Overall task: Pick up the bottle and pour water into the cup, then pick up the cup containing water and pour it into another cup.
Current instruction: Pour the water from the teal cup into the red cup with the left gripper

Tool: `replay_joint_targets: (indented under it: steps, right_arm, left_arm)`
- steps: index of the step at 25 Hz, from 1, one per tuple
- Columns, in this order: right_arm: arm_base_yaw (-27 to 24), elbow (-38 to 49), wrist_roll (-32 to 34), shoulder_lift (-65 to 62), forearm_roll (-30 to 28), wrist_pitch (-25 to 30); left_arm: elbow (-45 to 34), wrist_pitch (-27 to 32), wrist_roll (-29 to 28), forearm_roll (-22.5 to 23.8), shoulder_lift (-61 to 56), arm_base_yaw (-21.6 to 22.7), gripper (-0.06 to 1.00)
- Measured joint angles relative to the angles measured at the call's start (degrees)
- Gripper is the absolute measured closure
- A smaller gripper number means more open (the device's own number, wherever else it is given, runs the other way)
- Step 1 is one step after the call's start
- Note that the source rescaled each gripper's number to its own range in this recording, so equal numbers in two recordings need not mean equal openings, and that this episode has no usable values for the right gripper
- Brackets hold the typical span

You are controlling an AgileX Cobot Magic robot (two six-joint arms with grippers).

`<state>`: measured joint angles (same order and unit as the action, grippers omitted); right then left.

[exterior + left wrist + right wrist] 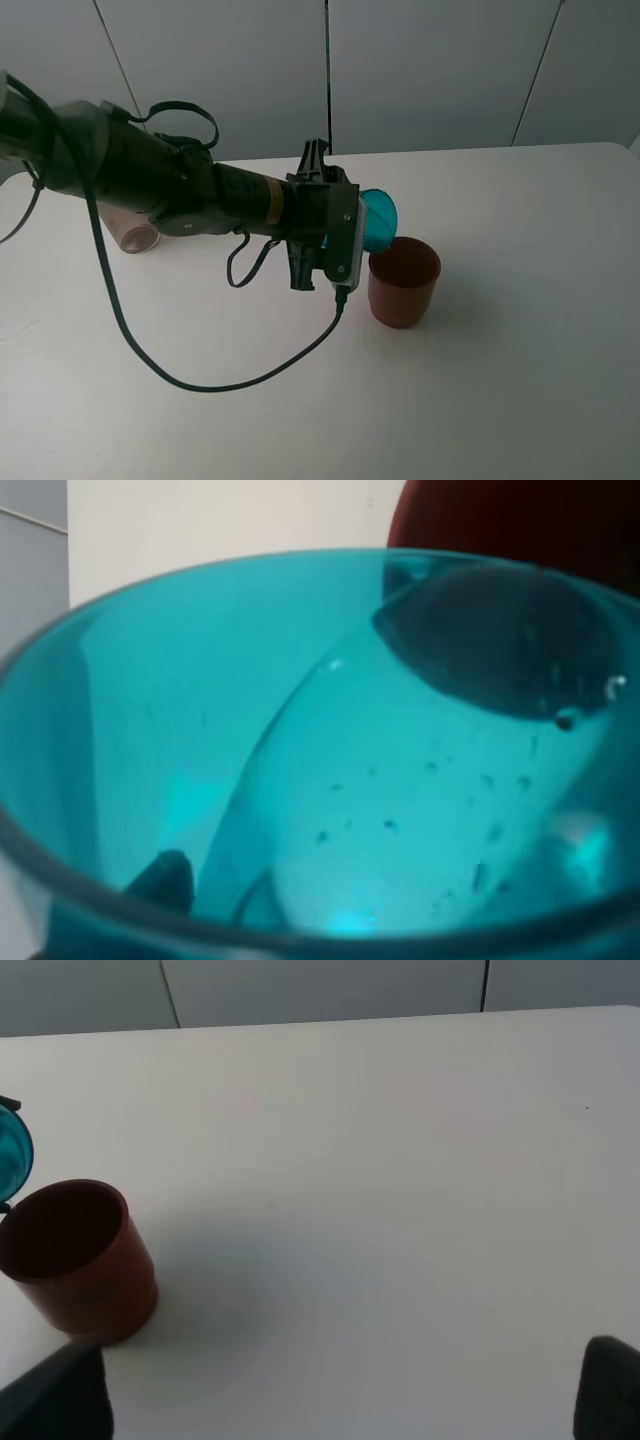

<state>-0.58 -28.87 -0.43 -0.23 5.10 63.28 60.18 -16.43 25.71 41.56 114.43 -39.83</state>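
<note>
Left gripper (352, 228) gripped teal cup (383, 217), tipped sideways above red cup (403, 282) rim, mid table (530, 300). Right gripper (330, 1400): fingers (55, 1400) stood wide apart, holding nothing.

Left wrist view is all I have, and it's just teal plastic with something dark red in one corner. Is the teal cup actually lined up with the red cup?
Observer: Yes. From the high camera, the teal cup lies tipped on its side in the left gripper, with its mouth just over the rim of the red cup.
Operator: Is the red cup standing properly?
Observer: It is upright on the white table.
Operator: And the other arm?
Observer: The right gripper is open and empty, well clear of the red cup.
</note>
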Motion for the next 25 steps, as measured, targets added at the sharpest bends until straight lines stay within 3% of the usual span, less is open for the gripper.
replay_joint_targets:
  steps: [25]
  right_arm:
    - [0.0,0.0,0.0,0.0,0.0,0.0]
  left_arm:
    - [1.0,3.8,3.5,0.0,-0.5,-0.1,0.87]
